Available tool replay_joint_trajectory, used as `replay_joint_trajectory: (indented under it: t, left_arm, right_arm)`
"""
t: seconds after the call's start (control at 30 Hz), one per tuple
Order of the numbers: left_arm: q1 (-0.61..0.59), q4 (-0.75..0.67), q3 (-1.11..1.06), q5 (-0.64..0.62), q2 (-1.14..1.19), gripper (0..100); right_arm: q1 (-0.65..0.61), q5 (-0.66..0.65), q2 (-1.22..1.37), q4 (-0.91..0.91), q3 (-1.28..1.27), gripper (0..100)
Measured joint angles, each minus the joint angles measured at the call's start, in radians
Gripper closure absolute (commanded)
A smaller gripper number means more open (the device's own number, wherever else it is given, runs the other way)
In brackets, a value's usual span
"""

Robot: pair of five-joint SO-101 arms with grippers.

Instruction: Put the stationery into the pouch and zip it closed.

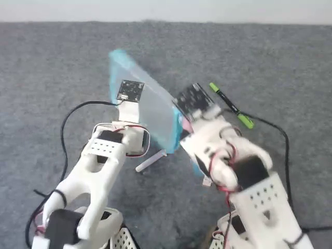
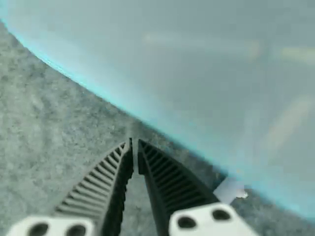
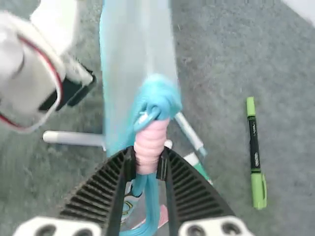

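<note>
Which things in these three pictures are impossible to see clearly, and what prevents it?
High view: the translucent blue-edged pouch is blurred and the right arm covers its near end; zipper state unknown.
Left wrist view: the pouch's cloudy wall shows only pale streaks; contents unclear.
Right wrist view: the right gripper, shut on the pink pull tab, and the pouch hide part of a thin pale pen.
</note>
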State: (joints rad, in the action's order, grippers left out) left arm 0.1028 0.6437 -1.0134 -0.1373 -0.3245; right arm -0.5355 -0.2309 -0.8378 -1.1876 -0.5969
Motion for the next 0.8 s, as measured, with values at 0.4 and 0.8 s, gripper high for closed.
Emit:
replay_joint_trajectory:
  t: [0.4,0.8]
  left_arm:
    - [-0.005,0.020,0.000,-0.005,-0.101,98]
    - [-0.127,0.215,-0.124,0.061,-0.559,98]
  right_arm:
    - [-0.284,-0.028,0.126,-0.081,0.120,99.3]
    - [-0.296,-0.031,0.127,0.123,-0.193,99.3]
